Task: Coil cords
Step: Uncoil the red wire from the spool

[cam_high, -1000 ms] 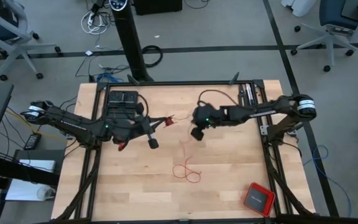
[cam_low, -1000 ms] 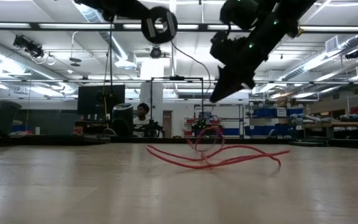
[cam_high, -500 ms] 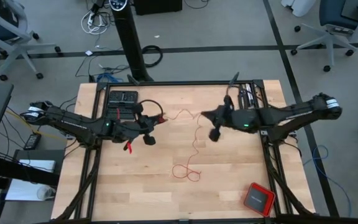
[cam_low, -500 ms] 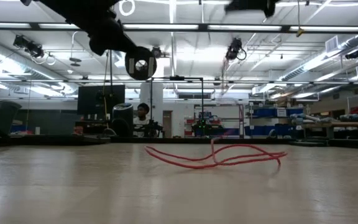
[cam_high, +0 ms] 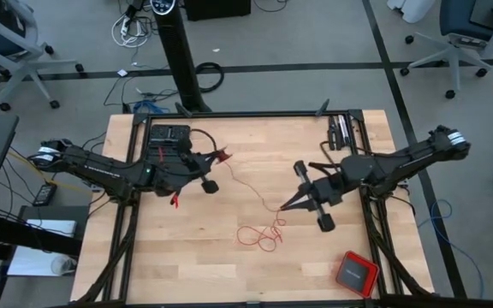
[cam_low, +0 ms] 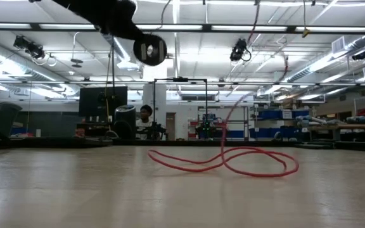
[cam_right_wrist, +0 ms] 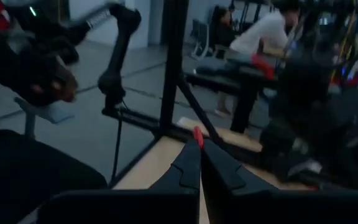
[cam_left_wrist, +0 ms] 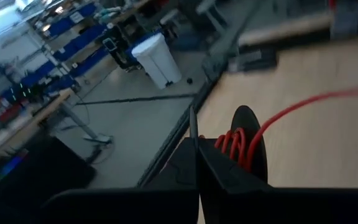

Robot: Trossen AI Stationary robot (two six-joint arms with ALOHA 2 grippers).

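We have the red cord [cam_high: 248,190] strung between both arms above the desk [cam_high: 195,265]: our left gripper [cam_high: 222,156], over the back left of the desk, is clamped on a small spool with several turns already wound around it, while our right gripper [cam_high: 286,206], near the middle, is pinched shut on the cord further along. From there the slack drops to a few loose loops lying on the wood just in front of the right gripper. To coil well, we judge that the right arm should feed the line with light, steady tension and lay each turn beside the last, so the thin cord neither slips off the spool nor snags. The loose loops overlap each other, so pulling fast could knot them. The desk's middle and front are mostly bare; a red box [cam_high: 355,273] sits near the front right corner, well apart from the loops, and a black unit [cam_high: 169,134] lies close behind the left gripper.
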